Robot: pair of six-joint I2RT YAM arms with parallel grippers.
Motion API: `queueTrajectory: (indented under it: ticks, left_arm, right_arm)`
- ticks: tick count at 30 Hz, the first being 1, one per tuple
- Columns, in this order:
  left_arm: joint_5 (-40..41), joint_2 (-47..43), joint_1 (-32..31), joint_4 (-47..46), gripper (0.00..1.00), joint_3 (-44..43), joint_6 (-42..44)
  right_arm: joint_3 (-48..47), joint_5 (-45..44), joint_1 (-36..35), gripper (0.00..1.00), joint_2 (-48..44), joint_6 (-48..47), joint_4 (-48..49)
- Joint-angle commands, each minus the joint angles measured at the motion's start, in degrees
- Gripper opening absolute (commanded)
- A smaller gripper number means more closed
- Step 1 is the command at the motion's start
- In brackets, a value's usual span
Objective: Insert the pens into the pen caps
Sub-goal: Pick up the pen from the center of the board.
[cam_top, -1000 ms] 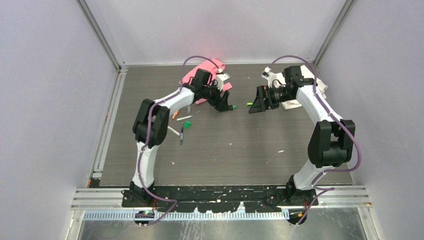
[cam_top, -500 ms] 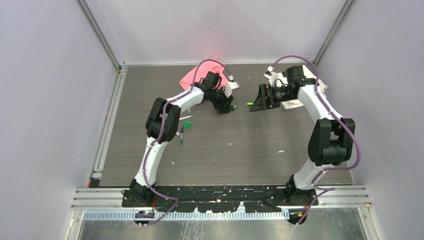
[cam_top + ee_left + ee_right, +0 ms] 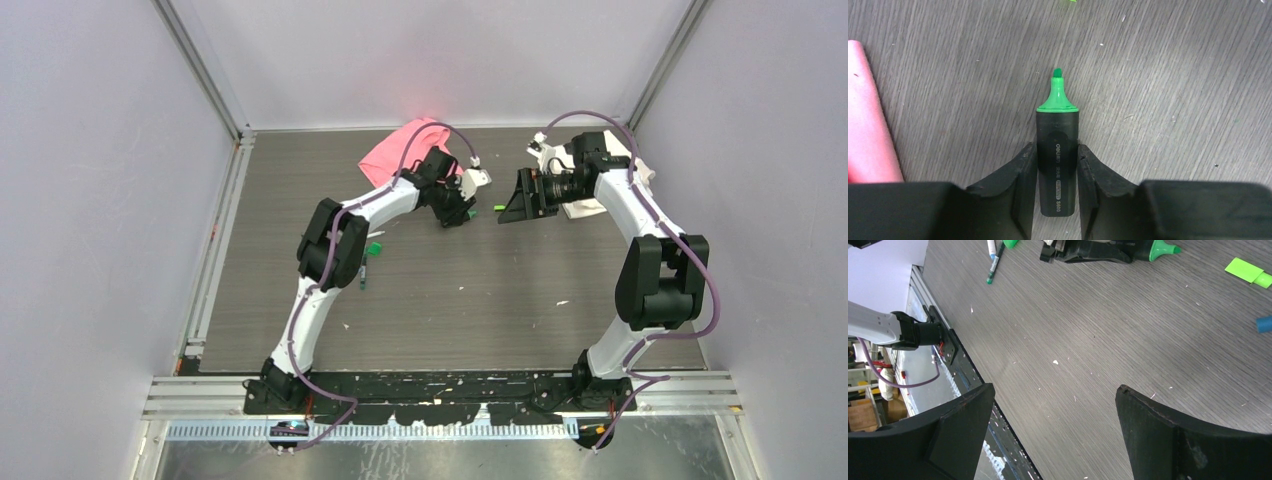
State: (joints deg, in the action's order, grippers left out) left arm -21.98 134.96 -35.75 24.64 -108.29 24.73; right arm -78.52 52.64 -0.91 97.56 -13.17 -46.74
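Left jaws (image 3: pixel 1057 152) are clamped on the black highlighter (image 3: pixel 1057 132), one finger flat against each side of the barrel. The back end sits between them and the green nib pokes out past the tips. From that wrist cam I honestly can't tell if it's resting on the tabletop (image 3: pixel 470 300) or just off it. That same view has the pink cloth (image 3: pixel 868 125) along its left edge. From overhead the highlighter is mostly buried under the wrist, but that view shows both arms at once, with the green cap (image 3: pixel 499 208) lying between the two sets of jaws, just beyond the nib. Right jaws (image 3: pixel 1055 390) are spread wide over bare wood, nothing between them. The right wrist cam picks up what I can't make out in the other views: a blue cap (image 3: pixel 1264 323) at its right edge, near the green one, and a dark green pen (image 3: pixel 993 265) further off behind the left arm's jaws.
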Motion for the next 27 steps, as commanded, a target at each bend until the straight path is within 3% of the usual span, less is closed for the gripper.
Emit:
queueTrajectory:
  ticks: [1,3,8,13,17,22,27]
  left_arm:
    - [3.37,-1.52,-1.15,3.17,0.08,3.07,-1.75]
    - [3.72,-3.17,-1.04,1.60,0.01,4.17,-5.15]
    - [8.93,-9.23,0.09,-3.93,0.01,7.09,-21.53]
    - [8.57,-20.23,2.12,-16.30,0.01,17.61,-39.92]
    - [9.98,-28.42,3.08,-26.97,0.01,28.83,-55.78]
    - [13.85,-35.99,3.26,-39.41,0.00,41.32,-73.87]
    - [18.52,-40.34,3.17,-41.59,0.00,47.30,-85.98]
  right_arm:
    - [-1.13,1.50,0.16,0.97,-1.86,-0.68,0.47]
    - [-0.67,1.54,0.12,0.96,-2.29,-0.92,0.51]
    - [-0.13,2.26,0.15,0.95,-3.55,-1.00,0.31]
    - [0.89,5.52,0.14,0.92,-4.28,1.28,2.04]
    - [4.84,7.87,-1.36,0.87,-4.78,12.73,12.06]
    - [5.77,5.75,-9.38,0.83,-2.08,23.55,21.12]
    - [4.93,3.14,-13.32,0.82,0.91,31.19,27.26]
